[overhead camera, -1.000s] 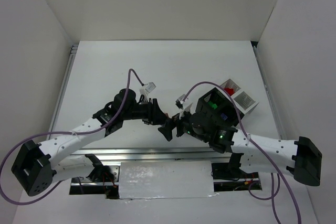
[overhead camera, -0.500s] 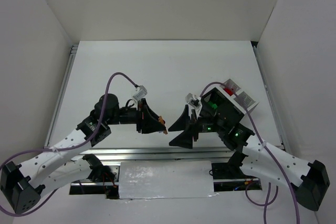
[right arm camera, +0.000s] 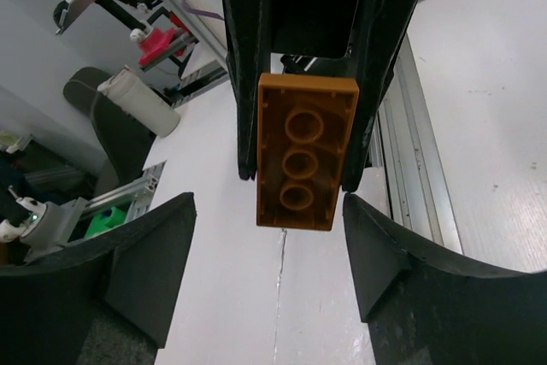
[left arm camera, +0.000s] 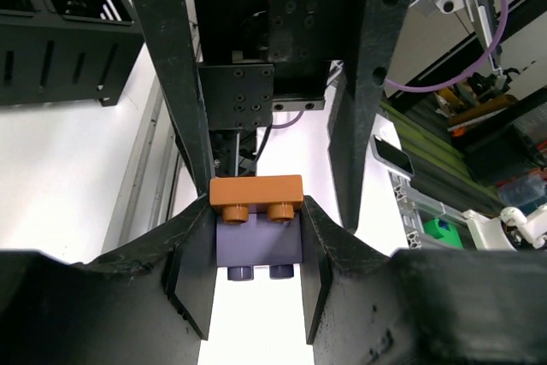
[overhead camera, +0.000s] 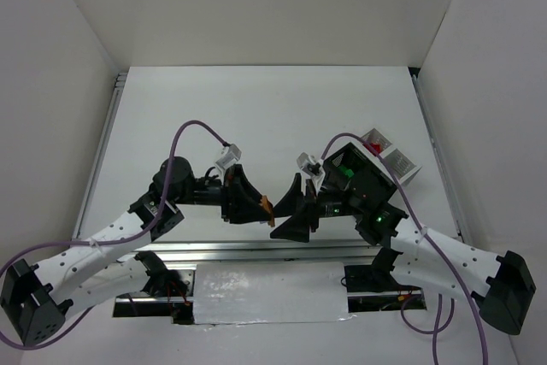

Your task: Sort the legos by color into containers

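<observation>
White walls box in a white bench. Above the middle of its near edge, a thin orange brick sits stuck on a lavender brick, not yet sorted. The left tool is clamped on the lavender brick. The right tool stands apart around the orange brick. A red brick and a green brick already lie in the containers by the right edge.

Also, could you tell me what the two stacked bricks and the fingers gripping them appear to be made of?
Orange brick: moulded plastic, smooth satin, crisp studs. Lavender brick: same plastic, matte, even colour. Fingers: black, probably printed plastic; faint scratches and dull grain, though uncertain.
</observation>
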Available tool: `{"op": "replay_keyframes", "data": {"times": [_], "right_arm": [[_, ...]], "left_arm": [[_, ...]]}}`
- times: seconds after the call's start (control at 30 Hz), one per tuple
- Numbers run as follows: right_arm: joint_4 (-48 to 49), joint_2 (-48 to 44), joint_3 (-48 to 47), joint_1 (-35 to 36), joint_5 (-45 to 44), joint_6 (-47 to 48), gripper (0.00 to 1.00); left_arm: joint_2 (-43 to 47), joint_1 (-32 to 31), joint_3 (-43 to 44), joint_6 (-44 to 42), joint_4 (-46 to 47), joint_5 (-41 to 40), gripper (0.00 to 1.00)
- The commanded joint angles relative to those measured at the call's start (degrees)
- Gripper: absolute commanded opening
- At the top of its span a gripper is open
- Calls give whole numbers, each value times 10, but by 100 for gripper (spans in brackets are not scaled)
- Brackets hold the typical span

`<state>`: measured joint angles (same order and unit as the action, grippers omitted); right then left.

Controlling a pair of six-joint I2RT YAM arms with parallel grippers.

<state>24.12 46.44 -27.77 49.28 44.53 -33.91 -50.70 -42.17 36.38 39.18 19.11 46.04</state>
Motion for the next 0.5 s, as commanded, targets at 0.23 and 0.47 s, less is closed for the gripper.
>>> {"op": "replay_keyframes", "data": {"times": [0.23,0.47], "right_arm": [[72,39,-29,20,-45,19,4],[18,-79,32,-33,-111,93,0]], "left_arm": [[4,-15,5,0,50,9,0],[25,-15,18,-38,-36,-17,0]]}}
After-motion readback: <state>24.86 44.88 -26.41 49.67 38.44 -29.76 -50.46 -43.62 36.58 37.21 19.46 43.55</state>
